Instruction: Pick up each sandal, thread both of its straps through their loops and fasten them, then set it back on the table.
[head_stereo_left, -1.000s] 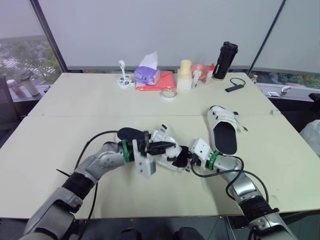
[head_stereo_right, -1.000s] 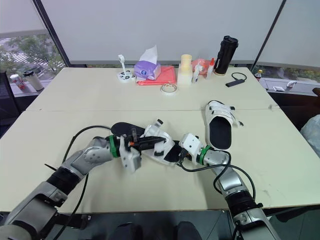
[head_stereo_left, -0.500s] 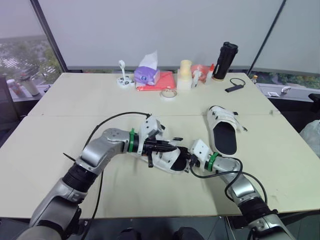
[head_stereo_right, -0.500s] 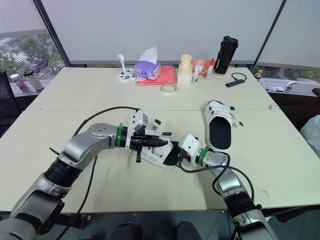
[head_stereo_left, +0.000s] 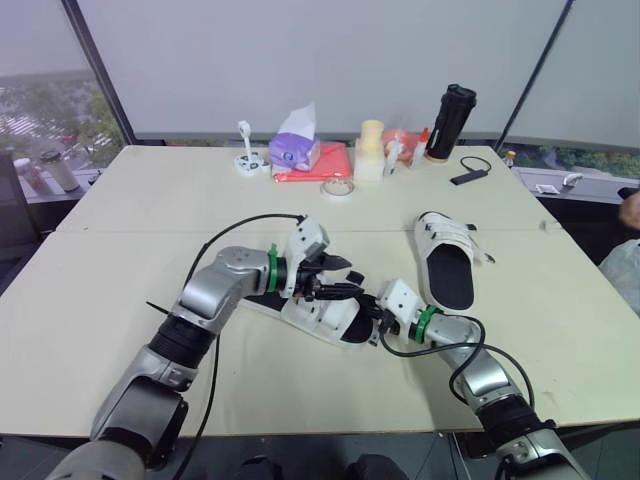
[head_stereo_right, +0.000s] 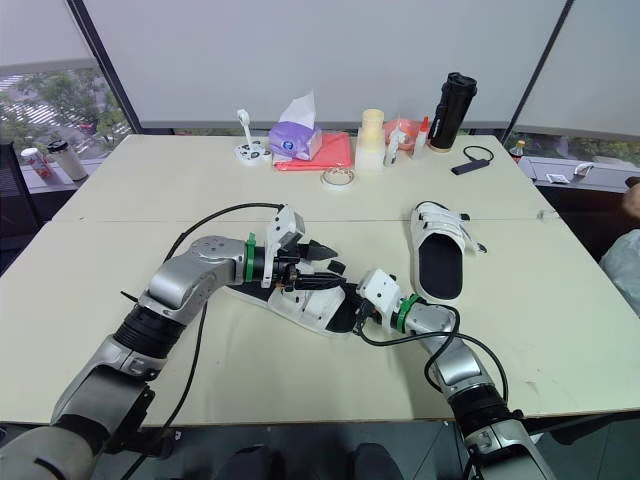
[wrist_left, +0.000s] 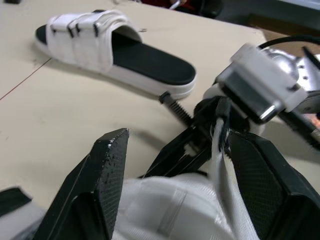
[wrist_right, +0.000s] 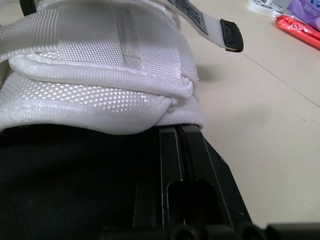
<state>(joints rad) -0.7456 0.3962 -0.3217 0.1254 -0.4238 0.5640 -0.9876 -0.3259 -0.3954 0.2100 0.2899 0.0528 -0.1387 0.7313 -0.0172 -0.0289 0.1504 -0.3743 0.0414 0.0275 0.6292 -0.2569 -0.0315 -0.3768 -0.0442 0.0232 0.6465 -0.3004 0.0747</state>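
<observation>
Within the last second our left gripper (head_stereo_left: 350, 277) has twisted round above the near sandal (head_stereo_left: 322, 318), staying at about the same height. It now hovers just above the straps with its jaws spread wide, holding nothing. The sandal lies on the table (head_stereo_left: 150, 200), its strapped end at our right gripper (head_stereo_left: 368, 322), whose jaws are pressed together on the shoe's edge. We read this as a fresh approach: the left arm is lined up to catch a strap, so threading on this sandal is not yet finished. The far sandal (head_stereo_left: 447, 262), well apart to the right, looks already fastened. The head views give us the layout but not the straps' detail. The left wrist view shows white webbing lying between our spread fingers (wrist_left: 106, 175) without being gripped, and a thin white strap (wrist_left: 218, 145) running up at the right gripper ahead. The right wrist view adds a loose strap end (wrist_right: 231, 36) with a black tip, sticking out free beyond the upper, which suggests at least one strap is still unthreaded.
</observation>
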